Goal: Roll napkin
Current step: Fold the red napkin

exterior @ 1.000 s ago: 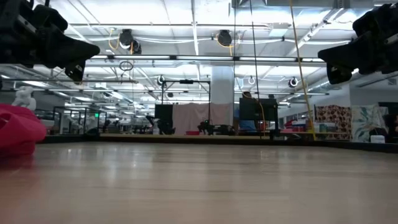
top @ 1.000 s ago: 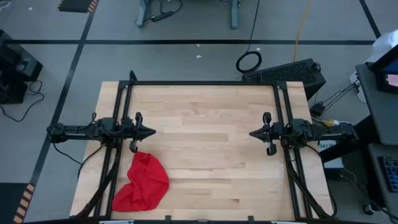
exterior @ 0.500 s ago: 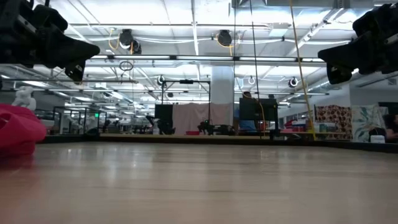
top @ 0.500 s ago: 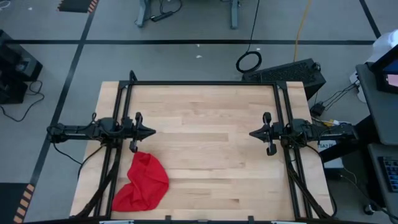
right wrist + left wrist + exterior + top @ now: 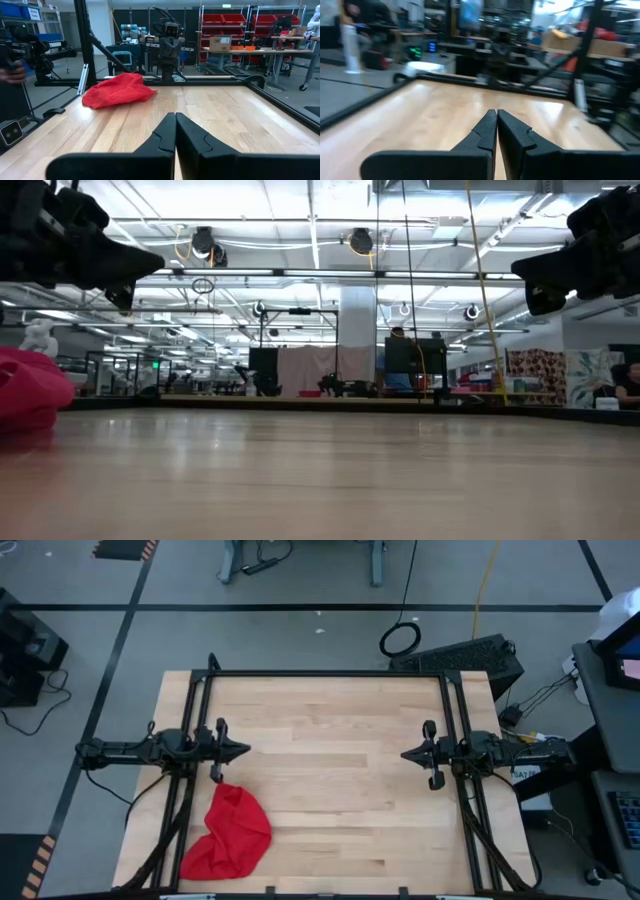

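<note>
The red napkin (image 5: pixel 229 833) lies crumpled in a loose heap on the wooden table (image 5: pixel 330 770), near the front left corner; it also shows in the right wrist view (image 5: pixel 118 89) and at the left edge of the low view (image 5: pixel 30 385). My left gripper (image 5: pixel 245 751) hangs level above the table's left side, just beyond the napkin's far end, shut and holding nothing (image 5: pixel 496 114). My right gripper (image 5: pixel 404 754) hangs level above the right side, shut and holding nothing (image 5: pixel 175 116).
A black metal frame (image 5: pixel 330 674) runs along the table's far edge and down both sides. The bare wood between the two grippers is free. Beyond the table stand a black box (image 5: pixel 460 658) and cables on the floor.
</note>
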